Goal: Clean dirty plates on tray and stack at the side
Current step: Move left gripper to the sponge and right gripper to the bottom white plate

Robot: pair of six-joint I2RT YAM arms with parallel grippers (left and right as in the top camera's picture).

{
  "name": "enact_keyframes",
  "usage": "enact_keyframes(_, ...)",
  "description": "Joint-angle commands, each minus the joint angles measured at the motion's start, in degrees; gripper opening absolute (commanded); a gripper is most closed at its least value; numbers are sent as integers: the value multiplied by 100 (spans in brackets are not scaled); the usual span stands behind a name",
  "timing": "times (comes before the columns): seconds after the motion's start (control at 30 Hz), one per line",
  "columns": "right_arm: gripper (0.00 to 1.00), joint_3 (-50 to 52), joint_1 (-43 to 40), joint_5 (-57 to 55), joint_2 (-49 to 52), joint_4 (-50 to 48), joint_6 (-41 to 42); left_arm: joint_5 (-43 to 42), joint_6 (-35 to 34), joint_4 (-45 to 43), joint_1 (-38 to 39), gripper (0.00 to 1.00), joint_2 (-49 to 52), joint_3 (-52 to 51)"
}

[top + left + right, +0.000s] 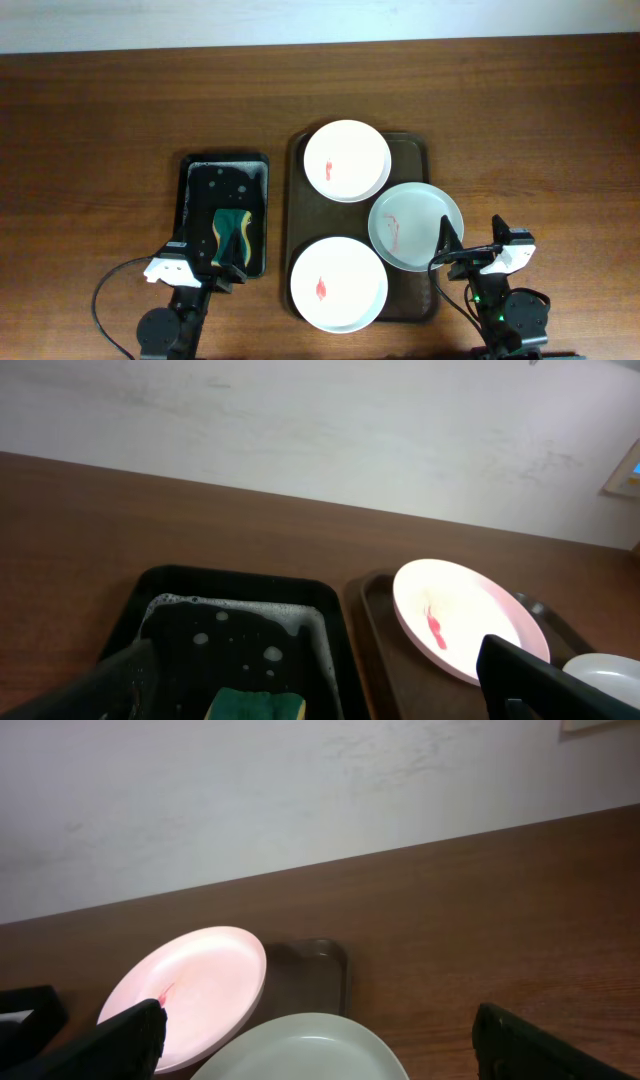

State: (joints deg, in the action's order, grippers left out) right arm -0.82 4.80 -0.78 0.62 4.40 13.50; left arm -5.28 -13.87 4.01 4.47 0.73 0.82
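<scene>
On the dark brown tray (417,152) sit a far white plate (347,160), a grey-green plate (416,226) at right and a near white plate (338,285), all red-smeared. Nearer, the left gripper (205,262) and right gripper (470,240) hover with fingers spread apart, empty.

I see a bench (100,120) of dark reddish-brown wood with fine straight grain, and a plain off-white wall (300,430) beyond its far edge. The tray (413,150) is glossy dark brown. The far white plate (346,160) has a small red smear. The near white plate (338,284), by the front edge, has a brighter red smear at its centre. The grey-green plate (416,226) is pale, with a faint red streak. Toward the left edge, the black tray (200,165) is speckled with white foam, and the sponge (232,235) is dark green and yellow.
</scene>
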Motion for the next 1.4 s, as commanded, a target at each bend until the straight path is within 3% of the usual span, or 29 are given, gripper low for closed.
enact_keyframes(0.0,99,50,-33,13,-26,9,28,81,72,11,13,99,-39,-33)
enact_keyframes(0.83,99,50,-33,26,-26,9,31,-9,68,7,13,99,-39,-28)
enact_keyframes(0.97,99,-4,-33,962,-26,-2,46,-275,61,-205,13,99,-39,11)
enact_keyframes(1.07,99,-898,-33,1261,-11,693,-76,-286,50,-57,13,99,111,881)
enact_keyframes(1.17,99,-2374,-33,1261,389,1963,-258,-291,50,905,13,99,1036,2186)
enact_keyframes(1.27,99,-4061,-33,1266,1480,3407,-258,-804,55,2417,13,99,2820,4000)
enact_keyframes(1.33,99,-5635,-33,1285,2802,4887,-254,-756,76,4057,13,99,4367,5668)
enact_keyframes(1.37,99,-5982,-33,1307,3106,5213,-254,-643,74,4371,13,99,4634,5965)
